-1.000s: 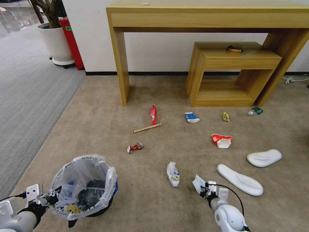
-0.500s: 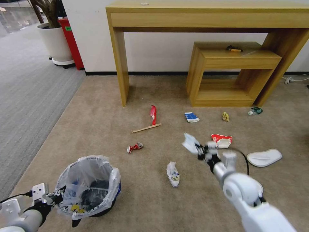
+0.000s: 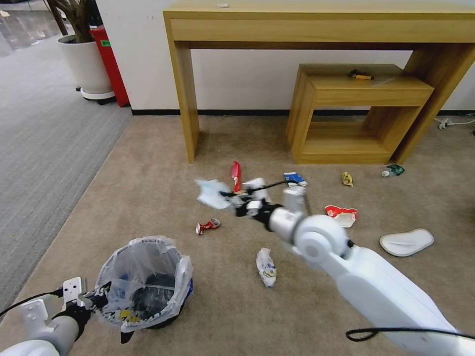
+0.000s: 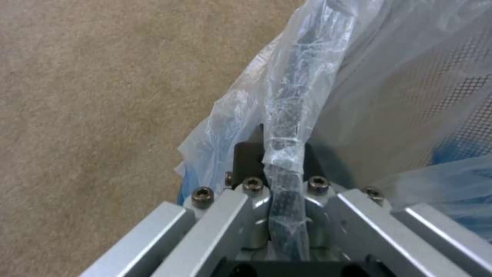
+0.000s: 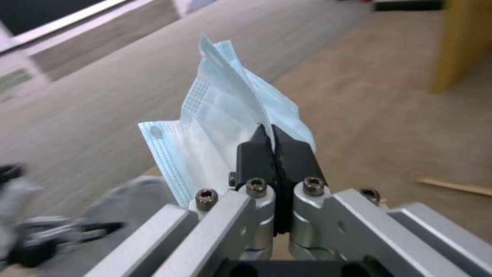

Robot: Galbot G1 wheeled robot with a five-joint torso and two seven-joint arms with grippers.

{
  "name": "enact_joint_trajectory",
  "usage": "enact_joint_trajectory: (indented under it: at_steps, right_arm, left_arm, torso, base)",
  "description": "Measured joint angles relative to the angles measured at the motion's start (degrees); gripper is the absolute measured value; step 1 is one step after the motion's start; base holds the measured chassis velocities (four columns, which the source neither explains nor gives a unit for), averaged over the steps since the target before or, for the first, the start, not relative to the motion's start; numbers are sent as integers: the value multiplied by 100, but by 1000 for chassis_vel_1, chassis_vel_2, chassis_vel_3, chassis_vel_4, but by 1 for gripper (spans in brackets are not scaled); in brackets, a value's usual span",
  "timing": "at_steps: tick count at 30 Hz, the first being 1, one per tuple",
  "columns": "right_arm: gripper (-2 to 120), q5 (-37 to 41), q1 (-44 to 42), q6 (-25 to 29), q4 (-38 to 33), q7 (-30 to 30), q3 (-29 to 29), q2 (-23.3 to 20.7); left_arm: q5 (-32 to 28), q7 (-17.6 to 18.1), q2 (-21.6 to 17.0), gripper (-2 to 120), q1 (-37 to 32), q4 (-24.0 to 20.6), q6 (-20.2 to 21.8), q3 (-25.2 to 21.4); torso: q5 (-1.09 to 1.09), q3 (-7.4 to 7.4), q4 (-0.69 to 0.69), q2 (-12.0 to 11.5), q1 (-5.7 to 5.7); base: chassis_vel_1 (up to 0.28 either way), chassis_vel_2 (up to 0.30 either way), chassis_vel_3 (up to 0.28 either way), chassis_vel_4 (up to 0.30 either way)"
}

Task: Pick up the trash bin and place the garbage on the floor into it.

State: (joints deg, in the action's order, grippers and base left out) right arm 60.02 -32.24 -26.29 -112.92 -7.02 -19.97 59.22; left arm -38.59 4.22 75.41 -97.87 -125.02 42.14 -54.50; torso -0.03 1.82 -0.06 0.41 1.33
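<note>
Left claw (image 3: 101, 300) low at robot's left, clamped on bin rim. Right arm extended forward, right claw (image 5: 275, 144) pinched closed on mask.

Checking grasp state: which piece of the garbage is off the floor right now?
The blue mask, pinched in the right pincer above the carpet; the crushed can and other litter lie on it.

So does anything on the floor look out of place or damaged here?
Yes: litter is scattered on the carpet, including a crushed can and a torn red-white cup. Two white slippers lie together, one hidden by the right arm. The right gripper holds a blue mask.
</note>
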Motion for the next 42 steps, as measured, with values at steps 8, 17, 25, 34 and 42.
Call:
enact_joint_trajectory:
  at_steps: [8, 17, 25, 34, 42]
  right_arm:
    - [0, 278, 213, -50, -42, -214, -934, 760]
    - [0, -15, 15, -77, 477, -368, -1483, 1110]
    - [27, -49, -121, -202, 668, -700, -1562, 1166]
    - [57, -118, -146, -148, 720, -811, -1369, 1307]
    - [87, -732, -476, -141, 757, -758, -234, 1073]
  left_arm:
    - [24, 23, -7, 0, 35, 0, 0, 36]
    - [27, 55, -7, 0, 31, -41, 0, 21]
    - [62, 37, 14, 0, 81, -30, 0, 93]
    - [51, 30, 12, 0, 83, -27, 0, 59]
    - [2, -54, -14, 0, 21, 100, 0, -137]
  torso:
    - [1, -1, 3, 0, 0]
    - [1, -1, 1, 0, 0]
    - [1, -1, 1, 0, 0]
    - [2, -1, 3, 0, 0]
    - [3, -1, 1, 0, 0]
  base:
    - [0, 0, 0, 0]
    - [0, 0, 0, 0]
    - [0, 0, 0, 0]
    - [0, 0, 0, 0]
    - [0, 0, 0, 0]
